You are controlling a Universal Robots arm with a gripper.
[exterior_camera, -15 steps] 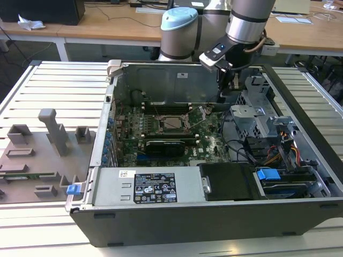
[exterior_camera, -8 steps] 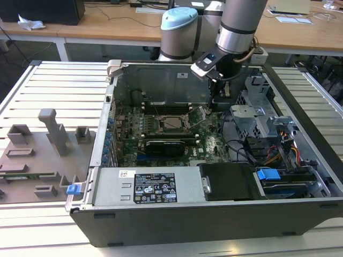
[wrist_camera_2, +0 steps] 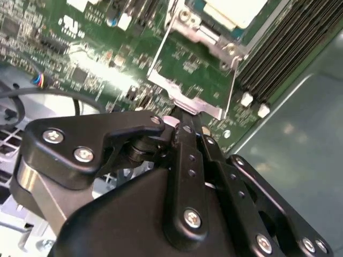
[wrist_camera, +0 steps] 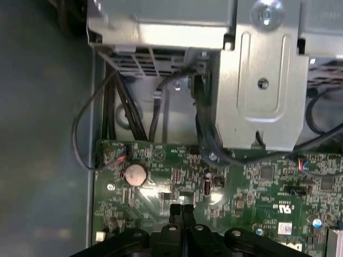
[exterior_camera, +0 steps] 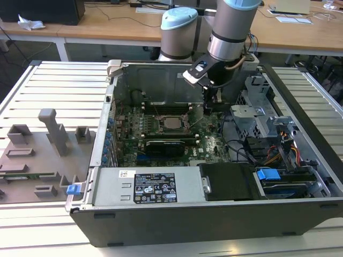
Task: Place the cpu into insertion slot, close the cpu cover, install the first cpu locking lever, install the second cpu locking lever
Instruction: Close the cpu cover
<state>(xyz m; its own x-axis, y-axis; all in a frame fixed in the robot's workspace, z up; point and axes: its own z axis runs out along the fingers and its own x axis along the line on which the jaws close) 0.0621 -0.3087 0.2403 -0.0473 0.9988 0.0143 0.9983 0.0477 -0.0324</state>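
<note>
The pale, silvery square cpu (wrist_camera_2: 236,9) sat in the metal-rimmed insertion slot (wrist_camera_2: 195,29). The thin, windowed cpu cover (wrist_camera_2: 187,97) stood swung open over the green board. Its free edge lay right at the tips of the gripper (wrist_camera_2: 182,120), whose black jaws were pressed together.

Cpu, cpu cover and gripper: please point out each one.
cpu (exterior_camera: 172,122): exterior view, middle of its silvery top.
cpu cover (wrist_camera_2: 193,101): second wrist view, bright outer edge of its frame.
gripper (wrist_camera: 181,210): first wrist view, between its fingertips.
</note>
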